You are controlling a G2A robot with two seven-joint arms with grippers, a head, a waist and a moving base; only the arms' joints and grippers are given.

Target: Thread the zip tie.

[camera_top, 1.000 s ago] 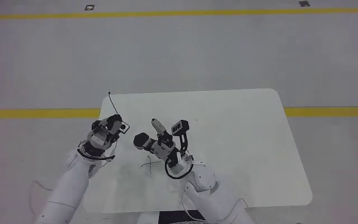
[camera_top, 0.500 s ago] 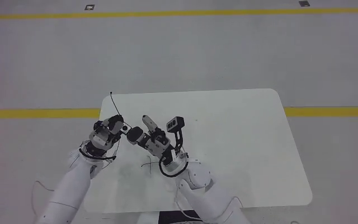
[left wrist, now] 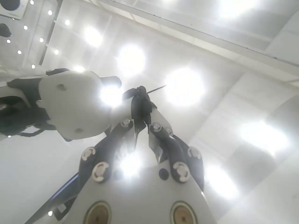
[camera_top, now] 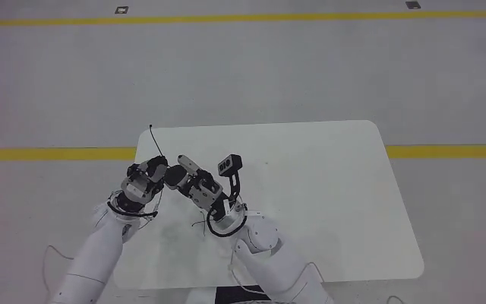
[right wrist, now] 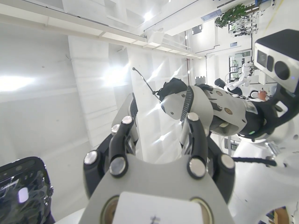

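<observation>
Left arm: wrist tipped upward, jaws closed, tips pressed together. Right arm: angled across toward the left jaws, own jaws open, fingers set apart. The closed left jaws sit just beyond one right fingertip

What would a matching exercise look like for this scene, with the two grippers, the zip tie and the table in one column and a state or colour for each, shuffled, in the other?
Column one:
1. left gripper
2. right gripper
3. zip tie
4. table

Column two:
A. white, with rounded corners
B. open
C. shut on a thin strip
D. black, sticking out past closed fingers

Pairs: 1-C, 2-B, 3-D, 4-A
</observation>
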